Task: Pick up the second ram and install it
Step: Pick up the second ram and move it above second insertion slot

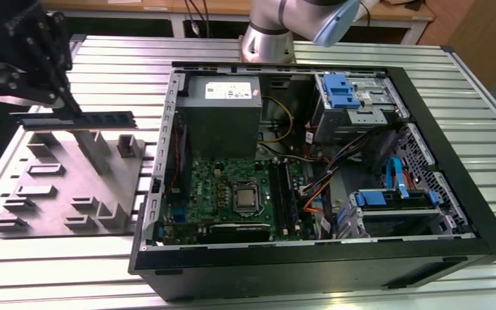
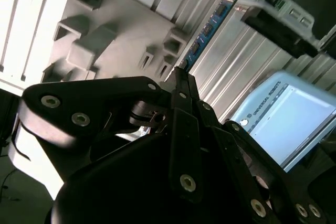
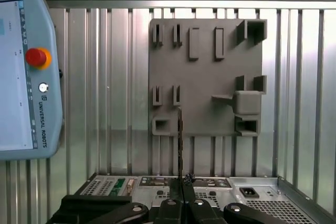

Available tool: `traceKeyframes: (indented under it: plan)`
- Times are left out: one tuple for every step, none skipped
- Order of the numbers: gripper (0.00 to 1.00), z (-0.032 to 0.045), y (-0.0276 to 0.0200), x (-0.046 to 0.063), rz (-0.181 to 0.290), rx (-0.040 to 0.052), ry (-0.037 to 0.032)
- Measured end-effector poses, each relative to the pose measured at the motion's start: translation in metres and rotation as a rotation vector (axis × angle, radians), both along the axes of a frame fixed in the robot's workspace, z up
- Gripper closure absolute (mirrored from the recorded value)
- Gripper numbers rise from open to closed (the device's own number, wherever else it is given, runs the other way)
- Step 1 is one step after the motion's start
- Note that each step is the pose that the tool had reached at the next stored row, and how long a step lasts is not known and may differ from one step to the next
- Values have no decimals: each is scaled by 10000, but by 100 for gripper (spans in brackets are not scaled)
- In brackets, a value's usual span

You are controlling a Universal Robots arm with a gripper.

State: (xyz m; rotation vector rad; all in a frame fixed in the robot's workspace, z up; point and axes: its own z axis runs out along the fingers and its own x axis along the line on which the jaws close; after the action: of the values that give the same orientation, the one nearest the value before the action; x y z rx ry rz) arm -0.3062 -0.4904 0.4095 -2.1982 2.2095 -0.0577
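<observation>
Second ram (image 1: 93,119) is pinched level between the jaws of the gripper (image 1: 65,110). It hangs over the grey tray (image 1: 59,194), seemingly lifted off it, and is well apart from the green motherboard (image 1: 209,187) inside the open case (image 1: 317,258). You are in the lift-and-carry step, by my reading; the install is not yet done. Seating it would call for lining its long edge squarely with a slot before you press.

arm (image 1: 270,29): silver-grey tube, upper middle of exterior view | joint cap (image 1: 336,22): pale blue | gripper (image 3: 181,184): black link plates, silver screws (image 2: 188,183)
</observation>
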Motion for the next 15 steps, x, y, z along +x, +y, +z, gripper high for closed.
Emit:
traceKeyframes:
  plan:
    - [89,0,0,44,0,0,0]
    - [89,-1,0,88,-1,1,-1]
    - [89,-1,0,134,0,0,0]
    - [89,-1,0,178,0,0,0]
    - [89,-2,0,222,1,0,0]
    - [89,-2,0,266,0,0,0]
    - [89,-2,0,313,-1,0,0]
    - [89,-2,0,357,-1,0,0]
    - [89,-3,0,402,0,0,0]
    - [89,-3,0,447,0,0,0]
    - [89,-4,0,492,1,0,0]
    - [89,-4,0,541,-1,0,0]
    - [89,-4,0,584,-1,-1,1]
    - [89,-5,0,631,0,0,0]
    - [89,-6,0,676,0,0,0]
